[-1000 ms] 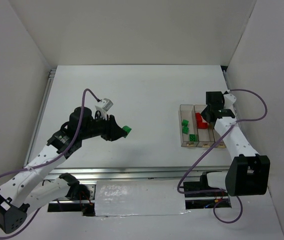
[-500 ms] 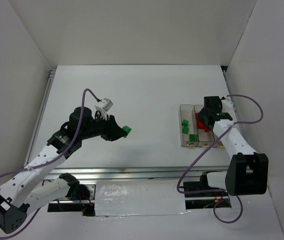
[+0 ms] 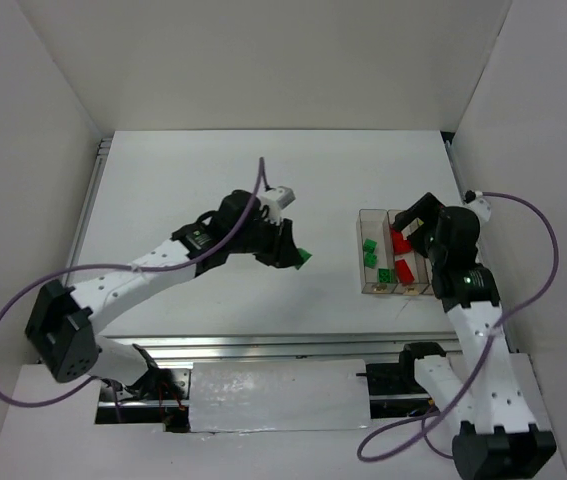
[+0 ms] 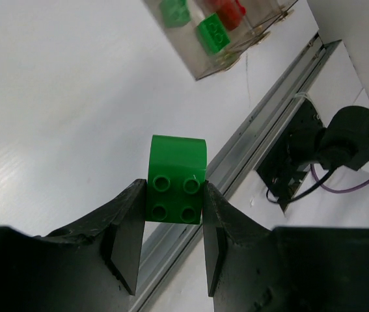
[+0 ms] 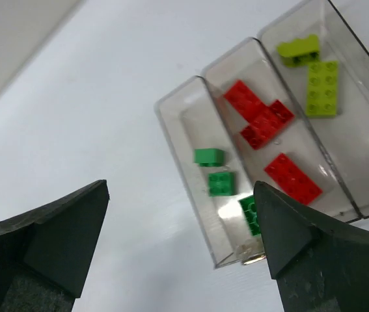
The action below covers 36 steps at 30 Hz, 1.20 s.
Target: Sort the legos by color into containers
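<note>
Bare table (image 3: 333,262) lies between the left gripper (image 3: 298,255), clamped on a green brick (image 4: 175,179), and the bins (image 3: 370,222). The right gripper (image 3: 410,224), fingers spread, hangs over their right side, with the right wall (image 3: 533,180) near.

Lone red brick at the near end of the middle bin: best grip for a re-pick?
Come down from above and close on the two short ends of the red brick, squeezing along the length of the middle bin. It lies flat, studs up, a little askew, long sides facing the nearby bin walls, with bare floor off both ends. Likely tight.
</note>
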{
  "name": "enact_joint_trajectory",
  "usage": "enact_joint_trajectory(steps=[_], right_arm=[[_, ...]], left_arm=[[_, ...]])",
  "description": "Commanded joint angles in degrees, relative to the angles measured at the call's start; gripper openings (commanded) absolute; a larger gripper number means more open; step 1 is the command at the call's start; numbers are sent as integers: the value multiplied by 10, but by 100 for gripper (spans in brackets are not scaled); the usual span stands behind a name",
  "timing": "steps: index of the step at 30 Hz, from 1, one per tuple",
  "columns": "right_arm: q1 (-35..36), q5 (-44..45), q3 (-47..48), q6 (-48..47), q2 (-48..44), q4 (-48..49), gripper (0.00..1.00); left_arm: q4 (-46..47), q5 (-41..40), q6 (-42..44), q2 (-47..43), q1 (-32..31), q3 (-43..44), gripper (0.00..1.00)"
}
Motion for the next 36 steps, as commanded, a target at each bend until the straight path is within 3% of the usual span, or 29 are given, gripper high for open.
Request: enact_joint_trajectory(steps=[1, 8, 12, 17, 20, 24, 25, 26, 27, 31, 36], right_arm=[[5, -57, 29, -7, -81, -48, 100], [9, -15, 103, -14, -185, -137, 100], [10, -50, 119, -12, -217, -137, 100], [9, -67, 134, -25, -214, -156, 100], [9, -65, 133, -29, -221, -157, 100], [9, -74, 130, -30, -224, -154, 100], [9, -76, 129, -30, -223, -153, 100], [9, -78, 130, -31, -224, -153, 100], [9, -79, 130, -32, -225, -152, 100], [9, -81, 132, -33, -222, -152, 99], [9, -86, 136, -43, -217, -155, 99]], left_arm=[[49, -51, 22, 103, -58, 100, 0], [92, -39, 13, 333, -106, 310, 0], [126, -67, 13, 442, -129, 405, 0], [79, -111, 22, 533, -135, 537, 13], [58, -115, 23, 570, -135, 568, 26], [74, -122, 20, 564, -131, 541, 54], [76, -121, 18, 563, -130, 532, 56], [77, -123, 17, 558, -130, 528, 85], [75, -124, 16, 557, -129, 527, 99], [77, -123, 19, 533, -128, 513, 99], [68, -156, 27, 433, -127, 473, 100]])
